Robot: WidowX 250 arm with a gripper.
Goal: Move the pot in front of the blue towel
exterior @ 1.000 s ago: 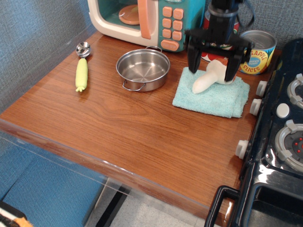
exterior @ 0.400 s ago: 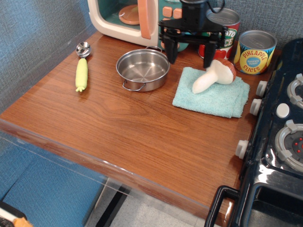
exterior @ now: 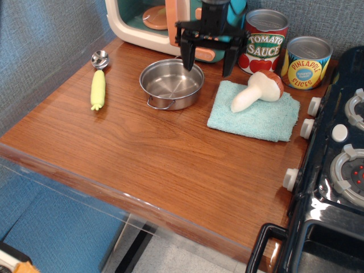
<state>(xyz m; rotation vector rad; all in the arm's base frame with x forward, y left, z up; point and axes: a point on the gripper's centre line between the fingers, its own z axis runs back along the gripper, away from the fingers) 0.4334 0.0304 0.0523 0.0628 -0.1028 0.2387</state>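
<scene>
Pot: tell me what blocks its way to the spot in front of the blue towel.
Nothing visible does. The pot sits left of the blue towel, and bare wood lies in front of the towel. The toy mushroom rests on the towel, off that route.

steel pot [exterior: 172, 83] upright, left of blue towel [exterior: 254, 116]

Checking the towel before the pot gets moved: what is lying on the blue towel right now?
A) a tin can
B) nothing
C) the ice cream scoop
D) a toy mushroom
D: a toy mushroom with a brown cap lies tilted on the blue towel, while the pot sits beside it.
</scene>
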